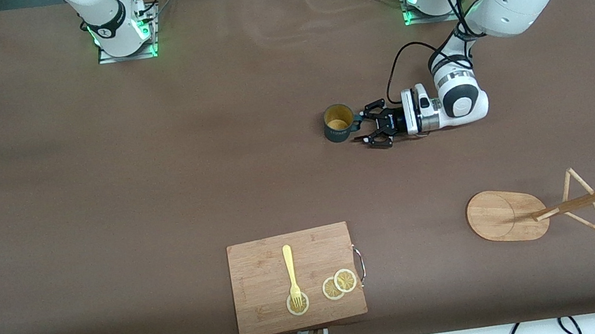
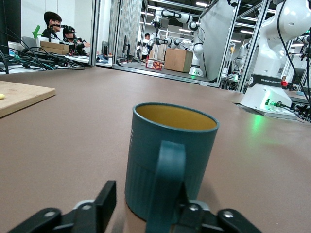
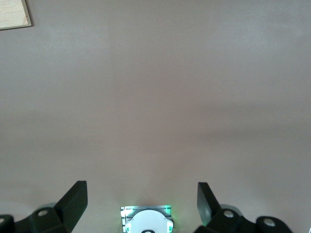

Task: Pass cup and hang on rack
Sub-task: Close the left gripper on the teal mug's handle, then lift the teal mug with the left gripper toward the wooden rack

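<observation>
Matt teal cup [image 2: 167,160] with ribbed wall, pale wooden rack [image 1: 508,215], matt brown table [image 1: 158,182]

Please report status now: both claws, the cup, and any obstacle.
Left claw open at the teal mug's handle, no grip yet. Right claw open, waiting. Mug upright on table. Mug tree unobstructed.

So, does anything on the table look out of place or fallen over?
Yes: the rack lies tipped on its side at the left arm's end of the table, post and pegs flat on the table. The cup stands upright.

Brown table [image 1: 158,182] amid a bright lab with metal framing [image 2: 252,43]
</observation>
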{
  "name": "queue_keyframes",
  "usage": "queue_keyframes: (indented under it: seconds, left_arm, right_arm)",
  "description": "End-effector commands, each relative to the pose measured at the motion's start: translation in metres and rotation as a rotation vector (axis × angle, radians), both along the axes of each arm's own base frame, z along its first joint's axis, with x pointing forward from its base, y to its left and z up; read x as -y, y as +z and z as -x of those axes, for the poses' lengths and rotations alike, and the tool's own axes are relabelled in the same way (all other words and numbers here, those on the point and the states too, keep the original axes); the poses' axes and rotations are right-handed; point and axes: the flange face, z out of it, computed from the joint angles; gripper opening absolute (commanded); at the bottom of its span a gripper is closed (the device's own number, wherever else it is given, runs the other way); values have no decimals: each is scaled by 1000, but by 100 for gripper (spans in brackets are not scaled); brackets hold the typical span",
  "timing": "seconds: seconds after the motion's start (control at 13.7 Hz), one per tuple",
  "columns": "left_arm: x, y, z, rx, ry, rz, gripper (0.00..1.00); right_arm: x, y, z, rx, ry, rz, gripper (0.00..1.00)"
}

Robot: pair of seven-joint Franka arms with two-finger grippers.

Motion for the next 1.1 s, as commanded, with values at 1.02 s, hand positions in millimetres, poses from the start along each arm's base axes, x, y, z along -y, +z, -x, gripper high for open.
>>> queue_keyframes:
  seconds: [1.02]
  left_arm:
    - [-241,152,-62,-303,165,-161,0]
  right_arm:
    - [7,3,2,11,4,-22,100]
